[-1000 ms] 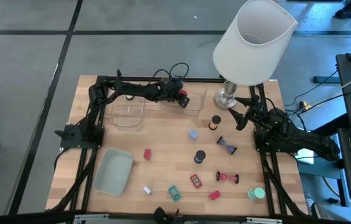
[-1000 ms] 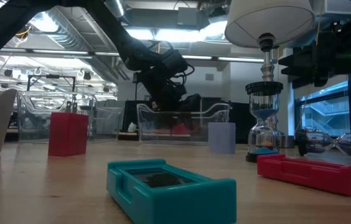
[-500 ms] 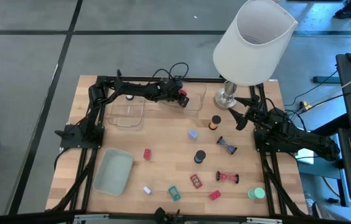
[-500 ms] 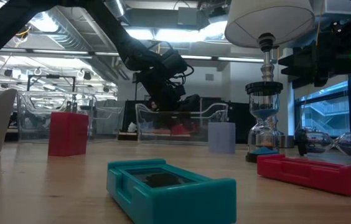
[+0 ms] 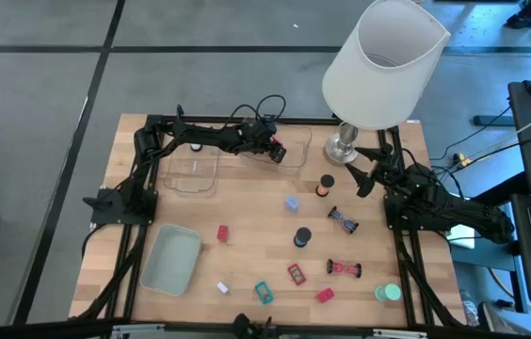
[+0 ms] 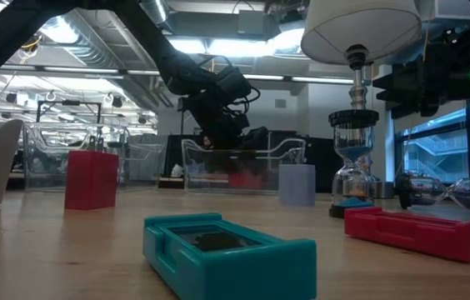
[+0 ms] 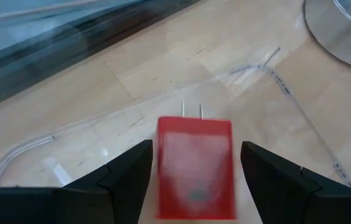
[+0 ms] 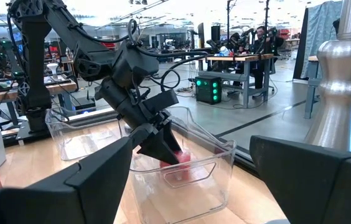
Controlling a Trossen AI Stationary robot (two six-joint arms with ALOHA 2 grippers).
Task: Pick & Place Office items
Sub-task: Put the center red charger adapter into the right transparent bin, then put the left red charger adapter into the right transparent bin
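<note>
Red plug adapter (image 7: 195, 168) lies between the left gripper's (image 5: 276, 151) parted fingers, untouched, inside the clear tray (image 5: 296, 148) from above. Low view: red shows behind the tray wall. Right gripper (image 5: 361, 181) (wide open, empty) waits beside the lamp base (image 5: 343, 146).

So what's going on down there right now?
Left gripper open over clear plastic tray, red plug-shaped block between its fingers. Right gripper open, waiting near lamp base. Nothing blocking.
</note>
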